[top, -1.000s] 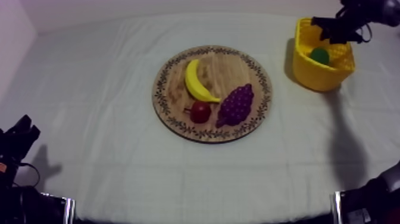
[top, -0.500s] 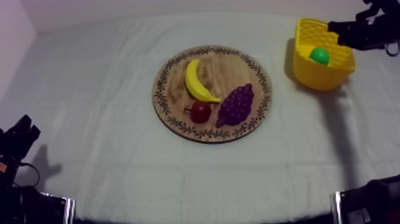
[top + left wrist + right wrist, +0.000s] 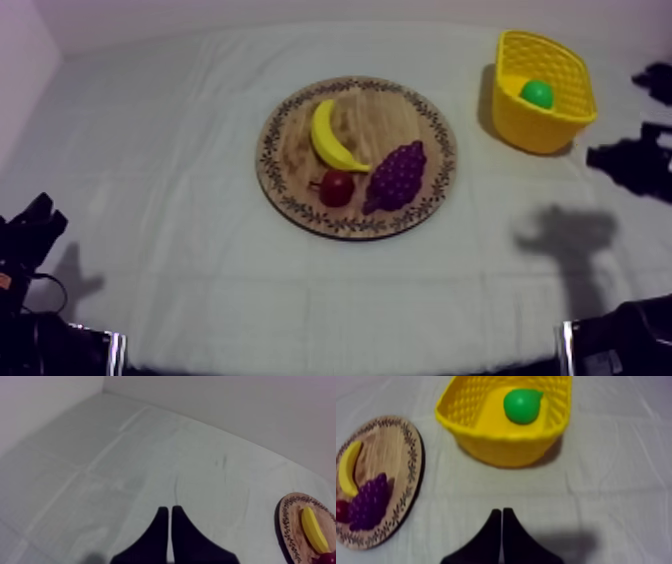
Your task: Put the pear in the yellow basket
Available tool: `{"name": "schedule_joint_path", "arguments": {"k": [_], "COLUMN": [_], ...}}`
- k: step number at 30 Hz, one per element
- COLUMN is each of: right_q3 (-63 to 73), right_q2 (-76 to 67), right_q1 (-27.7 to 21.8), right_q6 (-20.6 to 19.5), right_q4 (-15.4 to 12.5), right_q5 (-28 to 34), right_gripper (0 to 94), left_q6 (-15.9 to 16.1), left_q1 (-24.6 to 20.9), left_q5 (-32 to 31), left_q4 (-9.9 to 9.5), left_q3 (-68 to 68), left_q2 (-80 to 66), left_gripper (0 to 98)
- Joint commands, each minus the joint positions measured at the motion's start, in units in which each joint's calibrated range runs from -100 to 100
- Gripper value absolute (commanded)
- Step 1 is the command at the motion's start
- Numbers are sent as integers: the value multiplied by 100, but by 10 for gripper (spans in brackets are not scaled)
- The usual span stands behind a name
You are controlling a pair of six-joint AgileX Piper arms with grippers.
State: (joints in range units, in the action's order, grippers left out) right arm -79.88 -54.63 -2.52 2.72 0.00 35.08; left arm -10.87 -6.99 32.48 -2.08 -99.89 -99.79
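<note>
From above, the worktop (image 3: 180, 150) carries the wooden board (image 3: 357, 100) at its middle. A banana (image 3: 333, 137), grapes (image 3: 397, 176) and a small red fruit (image 3: 336, 187) lie on it. The yellow basket (image 3: 543, 130) stands well apart toward the far right, and the green pear (image 3: 537, 94) lies inside it. The right arm (image 3: 630, 162) is dark at the right edge, near the basket but not touching it.

The left wrist view gives the finger state: the left end effector (image 3: 167, 526) has its fingers pressed together over bare cloth, with the board's rim and the banana off to one side.

The right wrist view brings the basket closer, with the pear on its floor. The right end effector (image 3: 502, 526) is pressed together, pinching nothing, over the cloth before the basket, beside the board.
</note>
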Motion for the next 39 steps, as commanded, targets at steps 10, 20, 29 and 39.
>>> {"name": "schedule_joint_path", "arguments": {"k": [10, 20, 29, 39], "right_q3": [-1573, -1730, -1978, -1989], "right_q2": [-3894, -4098, -4104, -4104], "right_q1": [74, 157, 167, 168], "right_q6": [106, -146, 425, 763], "right_q4": [-84, 42, -143, -154], "right_q5": [1204, 1147, 215, 194], "right_gripper": [7, 7, 6, 6], "left_q6": [1, 0, 0, 1], "left_q1": [2, 1, 1, 1], "left_q5": [2, 2, 2, 2], "left_q4": [0, 0, 0, 0], "left_q3": [0, 0, 0, 0], "left_q2": [-4, -4, -4, -4], "left_gripper": [1, 1, 1, 1]}}
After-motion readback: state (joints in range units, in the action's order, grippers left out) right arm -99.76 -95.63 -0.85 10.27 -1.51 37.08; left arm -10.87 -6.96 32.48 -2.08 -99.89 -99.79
